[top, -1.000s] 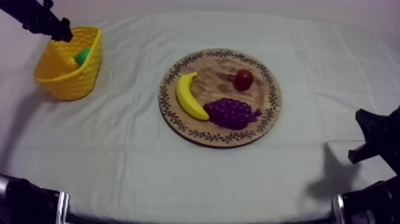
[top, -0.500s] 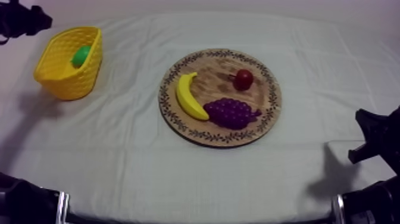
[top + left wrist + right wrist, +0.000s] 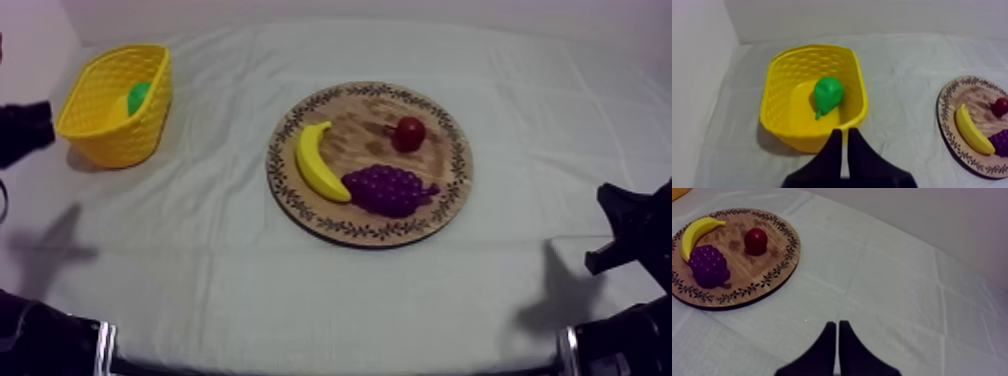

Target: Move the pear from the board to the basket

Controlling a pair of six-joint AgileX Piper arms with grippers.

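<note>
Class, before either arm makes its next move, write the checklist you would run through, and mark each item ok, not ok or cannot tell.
1. Pear lies inside the yellow basket: ok.
2. Left gripper shut on nothing, outside the basket: ok.
3. Right gripper shut on nothing, over bare cloth, off the wooden board: ok.
4. Banana, grapes and small red fruit lie on the board: ok.
5. Basket not tipped over: ok.
</note>
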